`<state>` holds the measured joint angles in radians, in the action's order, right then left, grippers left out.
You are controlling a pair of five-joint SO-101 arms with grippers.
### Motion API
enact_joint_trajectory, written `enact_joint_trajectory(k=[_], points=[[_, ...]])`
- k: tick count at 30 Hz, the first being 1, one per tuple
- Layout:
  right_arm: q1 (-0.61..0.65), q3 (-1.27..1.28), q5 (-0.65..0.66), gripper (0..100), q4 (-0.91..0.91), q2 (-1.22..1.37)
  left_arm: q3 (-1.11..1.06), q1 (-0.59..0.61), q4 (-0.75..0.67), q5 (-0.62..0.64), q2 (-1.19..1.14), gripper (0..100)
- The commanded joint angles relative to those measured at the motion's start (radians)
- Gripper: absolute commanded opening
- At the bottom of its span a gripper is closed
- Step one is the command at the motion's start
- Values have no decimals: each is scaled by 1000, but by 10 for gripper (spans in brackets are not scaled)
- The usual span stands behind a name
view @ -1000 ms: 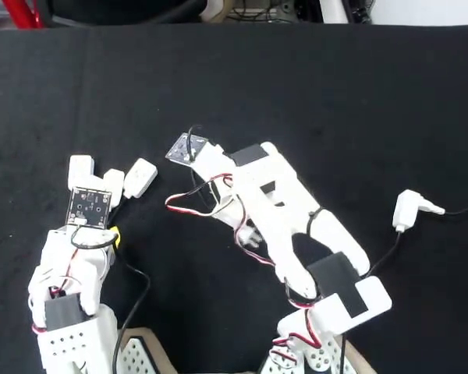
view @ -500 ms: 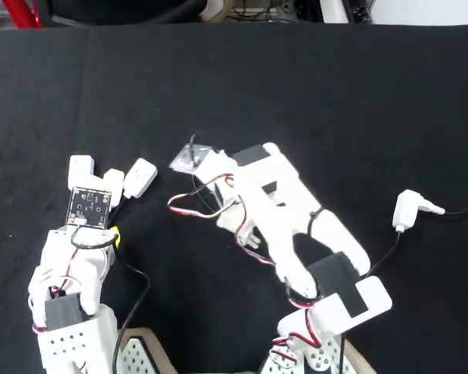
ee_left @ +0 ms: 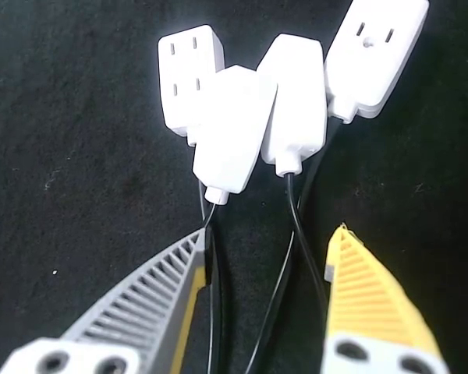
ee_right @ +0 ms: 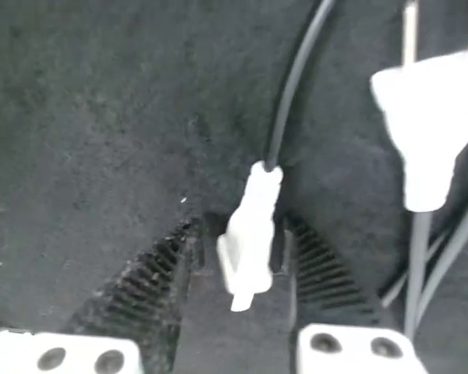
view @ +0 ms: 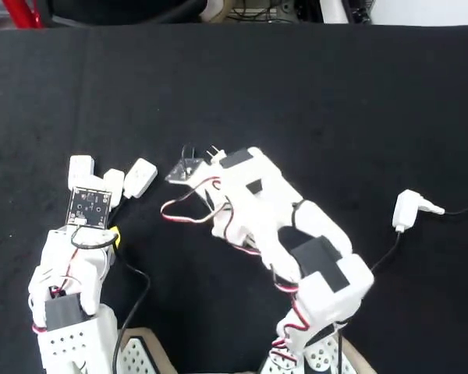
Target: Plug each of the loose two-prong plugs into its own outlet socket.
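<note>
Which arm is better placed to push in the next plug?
Right: its gripper holds a plug near the outlet sockets. The left gripper hangs open beside them, holding nothing.

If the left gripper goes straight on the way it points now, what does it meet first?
Probably one of the two white outlet sockets straight ahead; their cords run between the open left gripper's fingers. Depth is unclear, so it might pass above.

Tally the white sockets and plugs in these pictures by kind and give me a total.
Outlet sockets, slots showing: 2
Outlet sockets lying against these, slots hidden: 2
Plugs: 2, the loose plug on the cloth and the held plug in the right gripper
Total: 6
</note>
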<state>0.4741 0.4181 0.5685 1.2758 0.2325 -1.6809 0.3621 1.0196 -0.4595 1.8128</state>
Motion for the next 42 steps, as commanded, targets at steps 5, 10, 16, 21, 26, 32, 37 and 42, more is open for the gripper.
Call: enact_joint_trajectory(k=[5,10,16,21,26,32,37,42], points=[[-72,-110,-26,77,-20,12,-19,-12,0,-6,6,246],[-72,-108,-25,59,-15,13,-19,-12,0,-6,6,246],[-72,-107,-5,31,5,12,-19,-13,0,-6,6,246],[-77,-120,-6,11,0,-1,-19,-13,0,-6,6,246],[-64,-25,2,11,-80,-174,-19,-13,-5,-6,6,246],[-38,309,-41,11,-330,-645,-19,-13,-6,-2,8,246],[-28,489,-161,11,-519,-1033,-13,-38,-8,18,9,246],[25,564,-218,11,-701,-1208,24,-160,-14,117,9,248]])
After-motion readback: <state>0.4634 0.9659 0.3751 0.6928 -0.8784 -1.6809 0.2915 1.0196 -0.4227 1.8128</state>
